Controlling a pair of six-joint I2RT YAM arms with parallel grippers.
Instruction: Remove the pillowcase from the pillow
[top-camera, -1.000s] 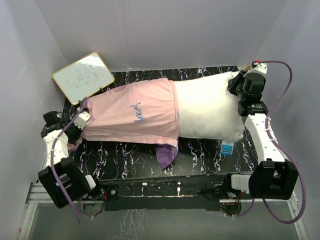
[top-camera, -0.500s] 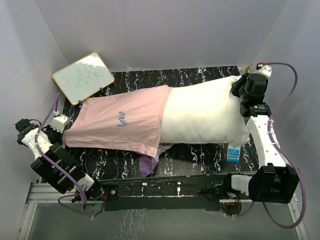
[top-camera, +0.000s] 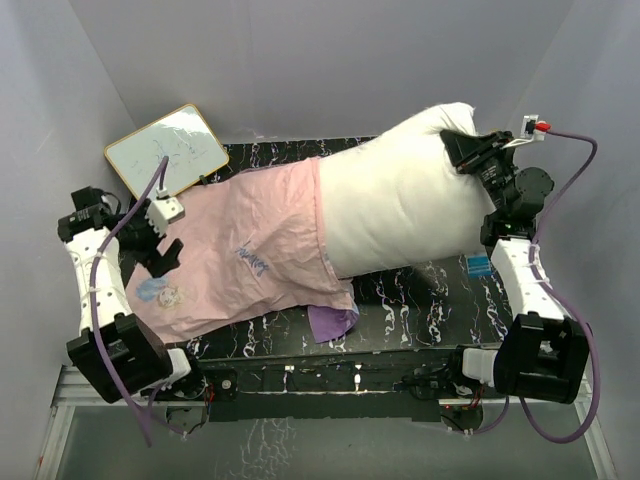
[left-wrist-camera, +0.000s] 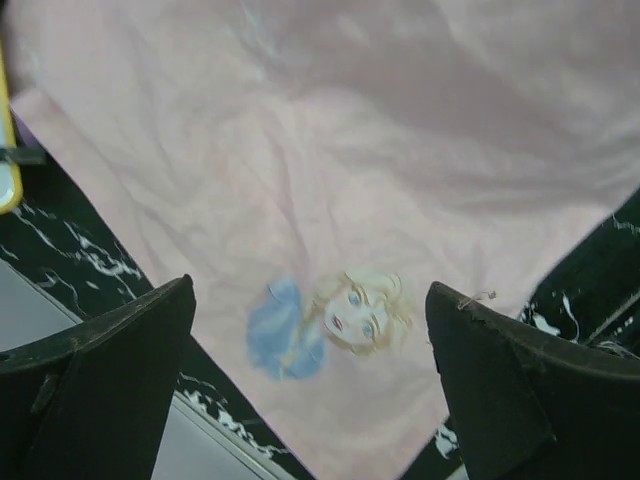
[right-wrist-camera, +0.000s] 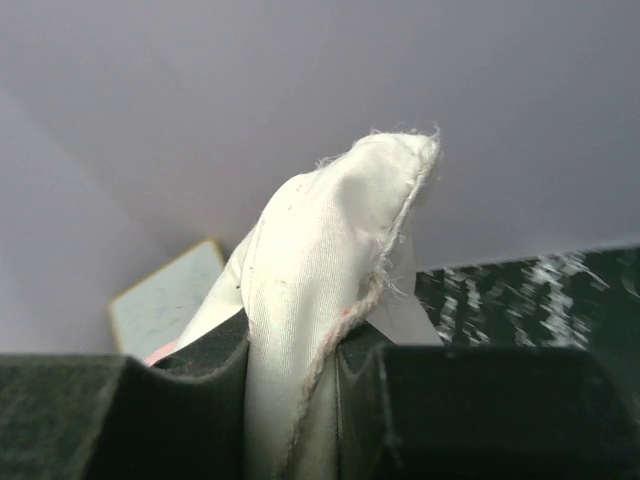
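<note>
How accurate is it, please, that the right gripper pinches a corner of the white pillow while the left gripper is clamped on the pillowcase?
Only the last part is wrong: the left gripper is open over the pillowcase, holding nothing, as the left wrist view shows. The right gripper does pinch a corner of the white pillow.

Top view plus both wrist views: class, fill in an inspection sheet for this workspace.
Surface: black marbled table, partly covered by fabric.
Job's things: pillowcase spread out, pale pink side up; pillow mostly out, left end inside it, right corner lifted.
Clutter: whiteboard at far left.
Grippers: left gripper open above pillowcase; right gripper shut on pillow corner.
Cables: purple cable looping off each arm.
Surroundings: plain pale walls.
</note>
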